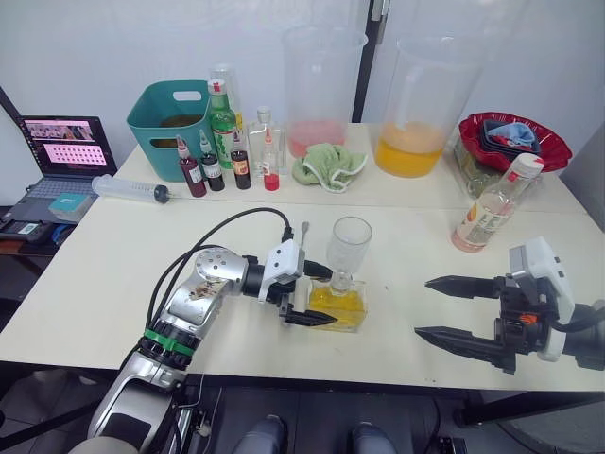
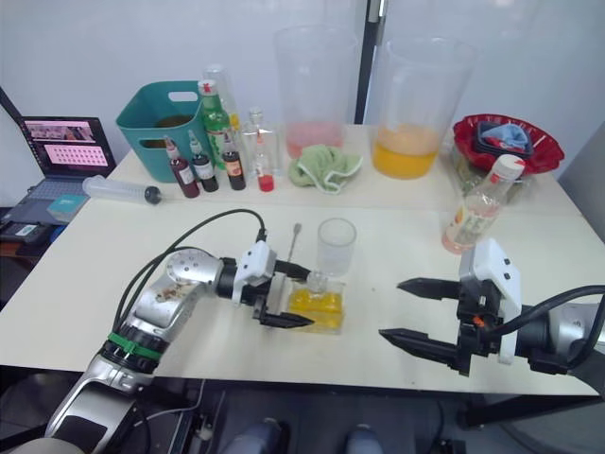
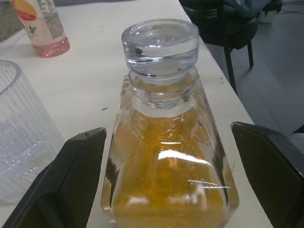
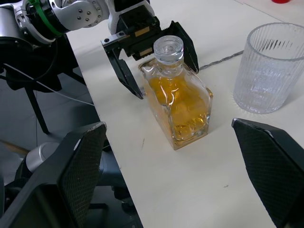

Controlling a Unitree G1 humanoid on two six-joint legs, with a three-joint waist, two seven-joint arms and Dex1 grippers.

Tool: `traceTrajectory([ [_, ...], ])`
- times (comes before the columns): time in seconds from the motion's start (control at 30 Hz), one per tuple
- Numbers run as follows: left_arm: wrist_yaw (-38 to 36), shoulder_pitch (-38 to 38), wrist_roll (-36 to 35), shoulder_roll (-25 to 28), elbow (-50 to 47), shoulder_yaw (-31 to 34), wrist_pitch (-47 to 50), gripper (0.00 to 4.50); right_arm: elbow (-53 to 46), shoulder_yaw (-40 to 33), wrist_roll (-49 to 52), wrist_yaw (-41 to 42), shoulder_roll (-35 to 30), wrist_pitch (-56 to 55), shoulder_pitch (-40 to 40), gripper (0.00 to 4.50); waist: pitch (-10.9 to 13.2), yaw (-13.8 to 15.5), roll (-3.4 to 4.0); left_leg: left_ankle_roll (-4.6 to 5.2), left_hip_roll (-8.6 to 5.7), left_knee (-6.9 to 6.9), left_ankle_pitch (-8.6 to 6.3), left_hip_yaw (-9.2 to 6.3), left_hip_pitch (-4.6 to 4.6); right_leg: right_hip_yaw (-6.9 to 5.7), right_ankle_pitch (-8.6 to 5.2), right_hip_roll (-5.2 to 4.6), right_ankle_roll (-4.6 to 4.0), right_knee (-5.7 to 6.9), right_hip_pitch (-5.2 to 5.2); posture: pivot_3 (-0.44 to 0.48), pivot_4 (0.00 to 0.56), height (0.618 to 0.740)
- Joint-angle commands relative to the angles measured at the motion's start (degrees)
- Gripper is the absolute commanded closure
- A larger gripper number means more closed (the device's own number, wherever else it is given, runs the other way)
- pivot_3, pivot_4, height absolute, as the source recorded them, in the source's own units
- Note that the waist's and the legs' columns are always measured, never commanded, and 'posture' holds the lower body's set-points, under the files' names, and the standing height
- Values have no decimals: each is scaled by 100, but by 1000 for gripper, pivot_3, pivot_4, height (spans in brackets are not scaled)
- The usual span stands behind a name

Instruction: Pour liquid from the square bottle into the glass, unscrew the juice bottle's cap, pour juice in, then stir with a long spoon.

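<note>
Open tabletop (image 1: 104,274): bare at front left and between the square bottle (image 1: 337,305) and the right gripper (image 1: 444,307). Obstacles: the glass (image 1: 350,248) just behind the bottle, the juice bottle (image 1: 492,206) at right. Back edge crowded: sauce bottles (image 1: 213,168), teal bin (image 1: 175,113), cloth (image 1: 326,165), beakers (image 1: 416,109).

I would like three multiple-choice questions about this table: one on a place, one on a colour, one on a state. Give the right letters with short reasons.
1. Where is the glass?
A. just behind the square bottle
B. inside the teal bin
C. beside the laptop

2. What colour is the liquid in the square bottle?
A. green
B. yellow
C. blue

3. How does the left gripper stand?
A. shut on the juice bottle
B. open, a finger on each side of the square bottle
C. shut on the glass

Answers: 1 A, the glass stands right behind the bottle. 2 B, the liquid looks amber-yellow. 3 B, the left wrist view shows gaps beside both fingers.
</note>
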Motion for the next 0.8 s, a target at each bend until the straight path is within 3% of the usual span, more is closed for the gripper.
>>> traceTrajectory([
  [0.03,274,-125,238,-143,-5,-49,-343,50,10,-2,-54,5,41,-239,-26,0,0,1,0,0,0,0,0,0,0,0,0,0,0,0,0,0,150,740],
  [0.17,265,-174,255,-248,47,-81,-372,50,-2,208,-173,-136,77,-377,-169,0,0,1,0,0,0,0,0,0,0,0,0,0,0,-2,2,0,150,740],
  [0.33,192,-183,228,-291,41,-119,-295,1611,-79,707,-71,-476,268,-407,-637,0,0,-12,0,0,1,0,0,1,1,0,0,0,0,-1,0,0,150,740],
  [0.37,185,-183,232,-290,39,-125,-293,1694,-101,839,-148,-548,296,-440,-740,0,0,-12,0,0,1,0,0,0,0,0,0,0,0,-1,-2,0,150,740],
  [0.8,126,-148,186,-256,-42,-150,-172,1694,191,3151,-1541,-1434,1329,-747,-2309,0,0,-43,1,-1,-3,-1,1,-6,-2,0,0,0,0,3,-8,0,150,740],
])
